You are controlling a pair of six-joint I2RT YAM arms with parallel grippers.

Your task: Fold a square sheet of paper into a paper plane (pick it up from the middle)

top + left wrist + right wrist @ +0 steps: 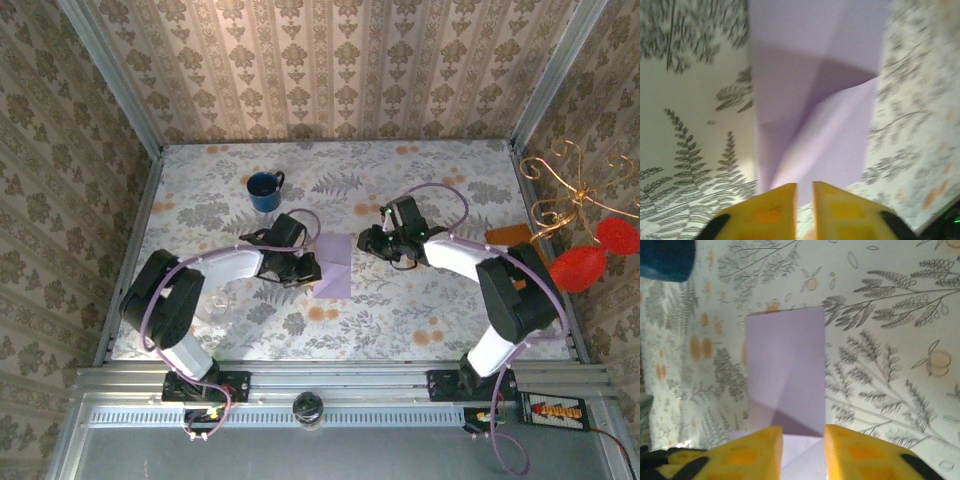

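The square sheet of paper (335, 266) is pale lilac and lies partly folded on the flowered table between my two grippers. Creases and a raised flap show on the paper (815, 75) in the left wrist view. My left gripper (308, 267) is at the sheet's left edge; its yellow fingers (805, 186) stand a narrow gap apart, with the paper's edge just past the tips. My right gripper (367, 243) is at the sheet's upper right. Its fingers (803, 429) stand wider apart, open over the paper (785, 365), which shows in the gap.
A blue mug (265, 190) stands behind the left gripper, and the mug (665, 257) fills a top corner of the right wrist view. An orange-brown flat rectangle (508, 236) lies at the table's right edge. Red ornaments (590, 262) on gold wire (565, 190) hang in front of the right wall.
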